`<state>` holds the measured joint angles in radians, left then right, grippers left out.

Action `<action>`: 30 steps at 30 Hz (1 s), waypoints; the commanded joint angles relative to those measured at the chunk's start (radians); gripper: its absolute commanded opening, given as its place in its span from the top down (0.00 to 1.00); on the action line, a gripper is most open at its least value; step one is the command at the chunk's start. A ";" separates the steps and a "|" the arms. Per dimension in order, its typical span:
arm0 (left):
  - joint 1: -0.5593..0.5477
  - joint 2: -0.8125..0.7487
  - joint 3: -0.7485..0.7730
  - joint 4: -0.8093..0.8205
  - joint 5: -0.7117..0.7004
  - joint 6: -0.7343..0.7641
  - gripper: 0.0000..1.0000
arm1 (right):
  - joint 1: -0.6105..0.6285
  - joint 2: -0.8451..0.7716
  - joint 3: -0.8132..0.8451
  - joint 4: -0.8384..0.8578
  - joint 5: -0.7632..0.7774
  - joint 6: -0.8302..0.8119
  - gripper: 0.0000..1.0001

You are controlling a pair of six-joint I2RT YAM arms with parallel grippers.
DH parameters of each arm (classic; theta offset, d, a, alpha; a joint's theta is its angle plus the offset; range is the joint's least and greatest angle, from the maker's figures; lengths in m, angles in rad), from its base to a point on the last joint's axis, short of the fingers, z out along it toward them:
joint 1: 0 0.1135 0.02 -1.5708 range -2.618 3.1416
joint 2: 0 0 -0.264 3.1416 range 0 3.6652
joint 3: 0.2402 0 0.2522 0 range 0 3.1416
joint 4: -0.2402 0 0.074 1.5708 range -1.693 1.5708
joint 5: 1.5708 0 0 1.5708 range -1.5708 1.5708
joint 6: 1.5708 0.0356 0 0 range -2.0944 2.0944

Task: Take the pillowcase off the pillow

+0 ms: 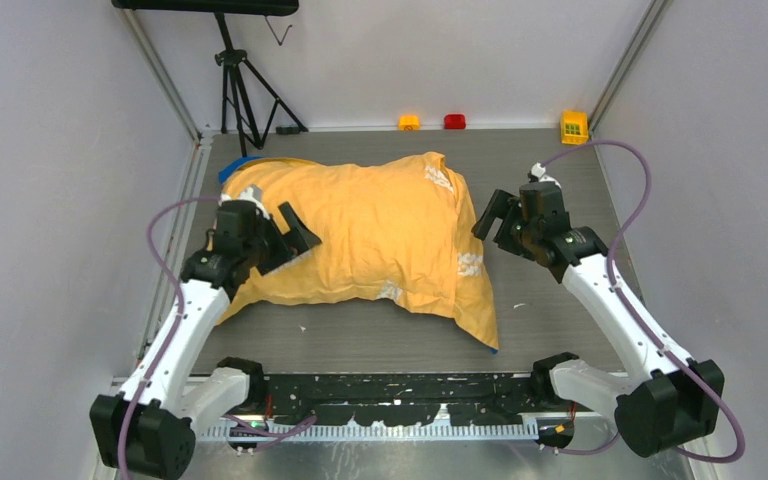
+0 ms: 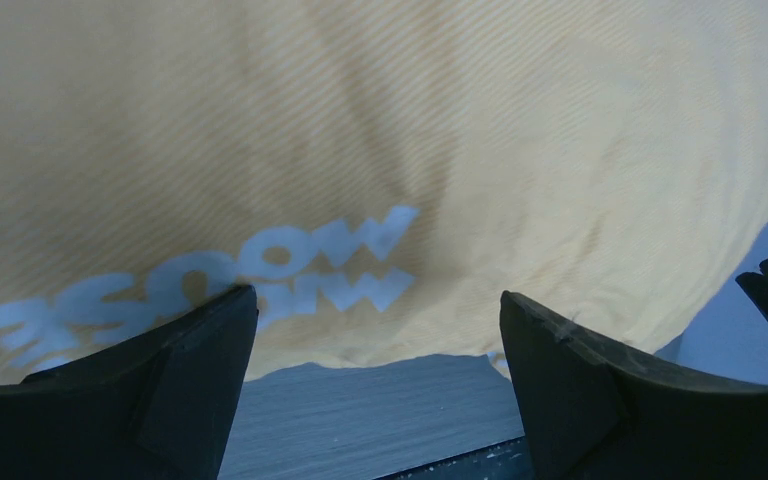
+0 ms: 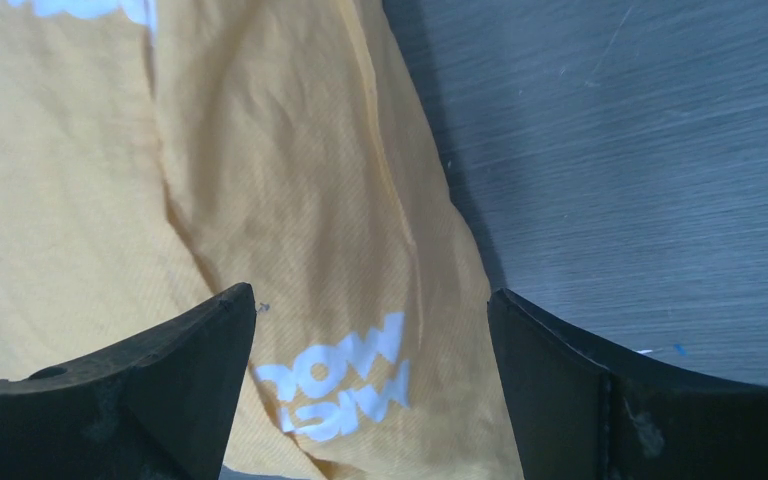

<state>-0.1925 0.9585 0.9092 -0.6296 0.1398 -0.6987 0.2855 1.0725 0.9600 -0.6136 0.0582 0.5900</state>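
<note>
The orange-yellow pillowcase [image 1: 370, 235] with white printed marks lies plump in the middle of the table, with a blue edge at its far left corner. The pillow is hidden inside it. My left gripper [image 1: 285, 235] is open over the case's left end; the left wrist view shows the case [image 2: 380, 150] close ahead of the spread fingers [image 2: 185, 370]. My right gripper [image 1: 495, 220] is open just off the case's right edge; the right wrist view shows the case's flat right flap [image 3: 290, 200] between the spread fingers [image 3: 550, 380]. Neither gripper holds anything.
The grey table [image 1: 560, 300] shows bare to the right of the case. Small blocks stand along the far edge: orange [image 1: 409, 122], red [image 1: 454, 121] and yellow [image 1: 574, 127]. A black tripod [image 1: 240, 85] stands at the back left. Grey walls enclose the sides.
</note>
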 commanded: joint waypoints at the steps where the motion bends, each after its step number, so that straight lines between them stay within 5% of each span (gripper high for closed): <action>1: 0.006 0.014 -0.215 0.276 0.197 -0.173 0.06 | 0.001 0.076 -0.080 0.135 -0.157 0.043 0.12; 6: 0.180 0.095 -0.259 0.238 0.185 -0.160 0.05 | 0.205 0.233 -0.072 0.206 -0.216 0.033 0.15; 8: 0.232 0.100 -0.192 0.136 0.053 -0.100 0.02 | 0.328 0.254 -0.070 0.266 -0.224 0.047 0.15; 12: 0.231 0.035 -0.049 0.014 -0.122 0.011 0.01 | 0.524 0.248 -0.062 0.380 -0.254 0.076 0.15; 15: 0.204 -0.043 0.022 -0.027 -0.201 0.055 0.02 | 0.556 0.223 -0.041 0.380 -0.244 0.078 0.14; 22: -0.167 -0.098 0.156 -0.078 -0.309 0.158 0.09 | 0.452 0.110 -0.054 0.260 -0.075 0.111 0.13; 30: -0.601 0.081 0.286 -0.136 -0.520 0.253 0.10 | 0.323 -0.005 -0.076 0.223 0.017 0.168 0.13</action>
<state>-0.6556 0.9668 1.1358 -0.7258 -0.2440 -0.5186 0.6315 1.0966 0.8669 -0.3698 -0.0097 0.7223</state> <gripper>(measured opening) 0.895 0.876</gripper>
